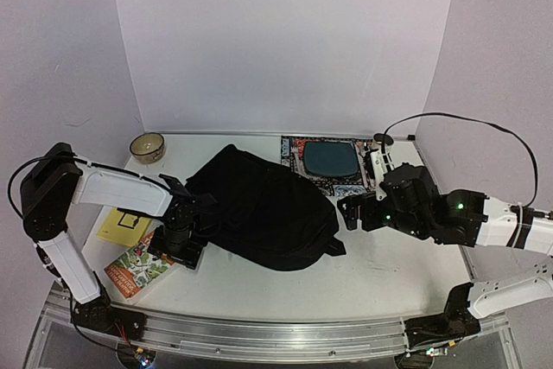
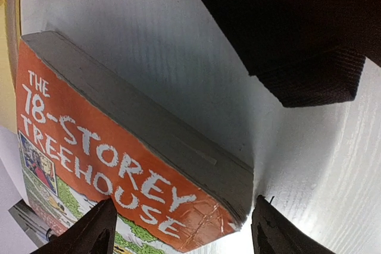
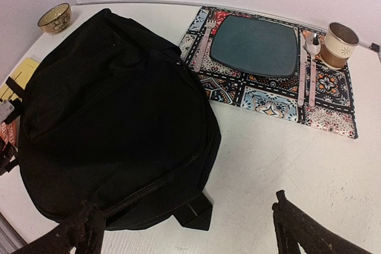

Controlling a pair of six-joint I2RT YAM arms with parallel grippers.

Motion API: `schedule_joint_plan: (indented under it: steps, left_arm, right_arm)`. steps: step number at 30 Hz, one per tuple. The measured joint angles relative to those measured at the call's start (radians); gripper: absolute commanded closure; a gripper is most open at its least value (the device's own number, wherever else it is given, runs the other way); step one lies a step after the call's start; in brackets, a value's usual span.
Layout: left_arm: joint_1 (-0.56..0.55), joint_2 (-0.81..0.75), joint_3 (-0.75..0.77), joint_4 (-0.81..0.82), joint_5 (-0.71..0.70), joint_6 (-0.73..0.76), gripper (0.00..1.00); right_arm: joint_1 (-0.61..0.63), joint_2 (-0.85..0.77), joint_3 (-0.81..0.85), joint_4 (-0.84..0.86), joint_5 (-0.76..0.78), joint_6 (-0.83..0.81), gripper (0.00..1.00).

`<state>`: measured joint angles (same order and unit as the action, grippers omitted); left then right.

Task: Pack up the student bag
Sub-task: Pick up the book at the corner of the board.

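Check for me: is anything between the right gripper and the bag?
Nothing visible. The open right gripper faces the bag with only bare table between them; the placemat lies off to the far side.

Between the left jaws lies a book with a glossy orange paper cover, creased at its corner, and matt grey page edges. Beyond it are a white table with a faint wood-grain texture and a soft sheen, and a coarse woven black strap. Ahead of the right jaws sits a matt black cloth backpack. Farther off, a smooth dark plate rests on a printed mat.
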<state>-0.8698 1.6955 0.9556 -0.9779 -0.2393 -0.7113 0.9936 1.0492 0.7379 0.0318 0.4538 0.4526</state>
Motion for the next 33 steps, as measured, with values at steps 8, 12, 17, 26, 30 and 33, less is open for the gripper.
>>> schedule_joint_plan:
  steps: [8, 12, 17, 26, 30, 33]
  left_arm:
    - [-0.029, 0.083, 0.063, -0.063, -0.097, -0.016, 0.56]
    - [-0.035, 0.088, 0.081, -0.075, -0.124, -0.016, 0.77]
    - [-0.035, 0.081, 0.106, -0.105, -0.153, -0.008, 1.0]
    - [-0.035, 0.036, 0.11, -0.13, -0.182, -0.009, 1.0]
    - [-0.035, 0.002, 0.116, -0.145, -0.187, -0.024, 1.0]
    - [-0.033, -0.061, 0.137, -0.16, -0.191, -0.031, 1.0]
  right_arm:
    - [0.0, 0.0, -0.008, 0.002, 0.0, 0.0, 0.02]
    - [0.0, 0.0, -0.009, 0.003, 0.001, 0.0, 0.02]
    - [0.0, -0.001, -0.014, 0.006, 0.001, 0.0, 0.02]
    - [0.0, -0.001, -0.014, 0.007, -0.002, 0.0, 0.02]
    - [0.0, -0.001, -0.014, 0.01, -0.015, 0.0, 0.02]
    - [0.0, -0.001, -0.014, 0.016, -0.04, -0.006, 0.02]
